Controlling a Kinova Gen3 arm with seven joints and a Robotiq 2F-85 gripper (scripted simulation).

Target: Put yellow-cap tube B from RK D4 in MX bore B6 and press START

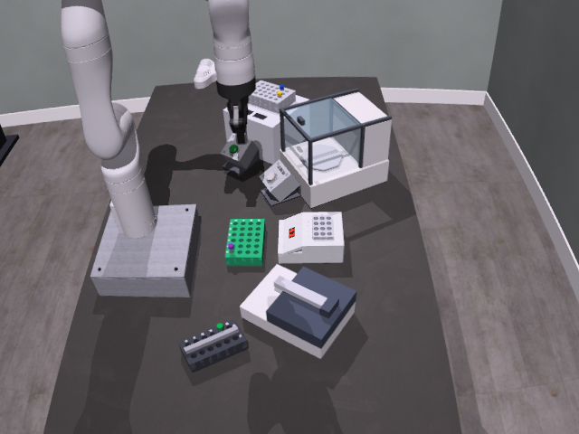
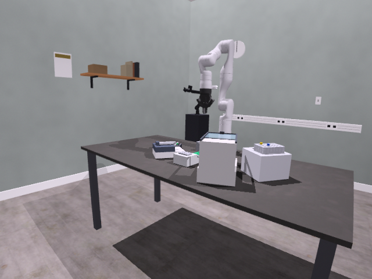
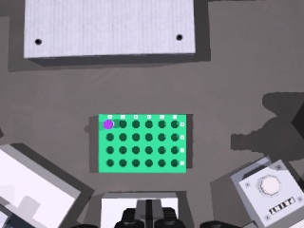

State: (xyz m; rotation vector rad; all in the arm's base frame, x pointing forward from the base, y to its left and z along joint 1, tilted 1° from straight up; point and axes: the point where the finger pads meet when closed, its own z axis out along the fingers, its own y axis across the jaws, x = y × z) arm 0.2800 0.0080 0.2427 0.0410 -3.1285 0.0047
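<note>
Tube B [image 1: 279, 93] [image 2: 261, 143], with its yellow cap, stands in the grey bore block on top of the white mixer MX [image 1: 252, 133] [image 2: 265, 166], next to a blue-capped tube [image 1: 281, 87] [image 2: 268, 145]. A dark sloping panel [image 1: 245, 161] with a round green spot [image 1: 232, 149] sits at the mixer's front. My gripper [image 1: 240, 140] [image 2: 204, 111] [image 3: 148, 209] is shut and empty. It hangs high above the bench, over the green rack RK [image 1: 242, 259] [image 3: 142, 169]. The rack holds only a purple-capped tube [image 1: 230, 245] [image 3: 108, 124].
The glass-walled balance [image 1: 355, 173] [image 2: 216, 165] [image 3: 256, 190] stands beside the mixer, with a grey sloping key panel [image 1: 282, 184] in front of it. The dry block [image 1: 310, 252] [image 3: 119, 209], the spectrophotometer [image 1: 261, 308] [image 3: 28, 180] and the magnet block [image 1: 213, 350] with a green-capped tube [image 1: 219, 325] follow. The arm's base [image 1: 145, 261] [image 3: 109, 28] is beside the rack.
</note>
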